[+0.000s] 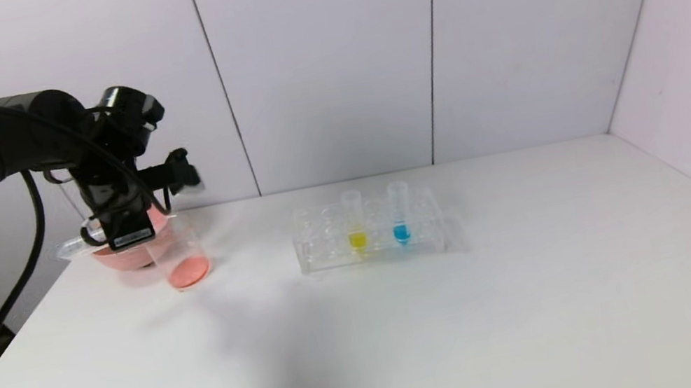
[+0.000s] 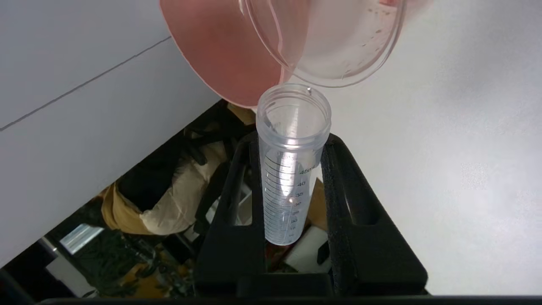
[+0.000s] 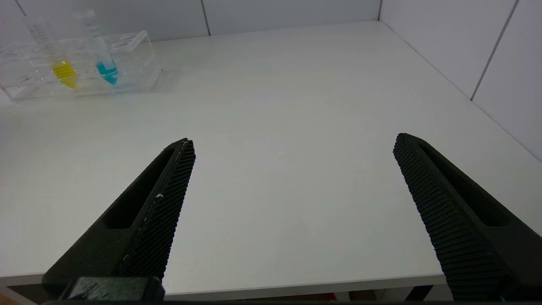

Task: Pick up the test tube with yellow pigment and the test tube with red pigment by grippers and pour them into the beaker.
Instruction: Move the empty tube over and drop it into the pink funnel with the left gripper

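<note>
Left gripper (image 2: 292, 186): jaws clamped on the sides of the red tube (image 2: 292, 169), a clear graduated tube that now looks empty. The tube is tipped on its side, its open mouth just beside the rim of the beaker (image 2: 338, 46); whether they touch cannot be told. In the head view this gripper (image 1: 120, 223) hangs above the far left corner of the desk (image 1: 414, 338), just left of the beaker (image 1: 183, 262), which holds a shallow layer of pinkish-red liquid at its bottom. A pink bowl (image 1: 129, 255) sits just behind the beaker, touching or nearly so.

Right gripper (image 3: 292, 186): jaws spread wide, holding nothing, over the near edge of the desk (image 3: 296, 127). It does not show in the head view.

Yellow tube (image 1: 354, 221): upright in the clear rack (image 1: 371, 236) near the middle of the desk, well apart from the beaker. A blue tube (image 1: 399, 213) stands upright just beside it in the same rack, on its right. Both also appear from the right wrist: yellow tube (image 3: 59, 59), blue tube (image 3: 101, 51), rack (image 3: 139, 59).
</note>
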